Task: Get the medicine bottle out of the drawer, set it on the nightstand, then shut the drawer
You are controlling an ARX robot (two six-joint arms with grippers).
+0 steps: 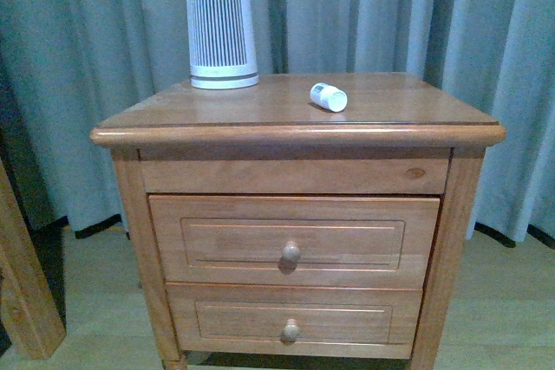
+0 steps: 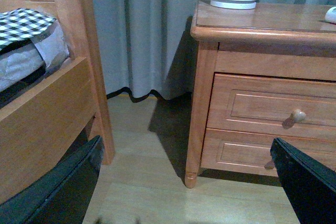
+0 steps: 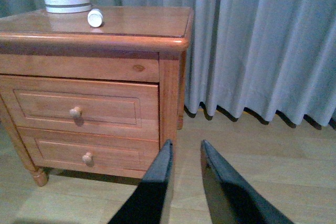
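Lying on nightstand (image 1: 260, 114): medicine bottle (image 1: 329, 97), label unreadable.

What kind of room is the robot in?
Most likely a bedroom. A wooden nightstand stands in front of long curtains, and a bed frame with checked bedding is right beside it.

nightstand (image 1: 260, 114): honey-brown wood, glossy reflective top; drawer (image 1: 293, 240): same wood, satin panelled front, pale wooden knob. medicine bottle (image 1: 329, 97): smooth white plastic. ribbed appliance (image 1: 221, 30): matt white plastic. curtain (image 1: 113, 23): soft grey cloth. floor (image 3: 262, 150): pale smooth wood.
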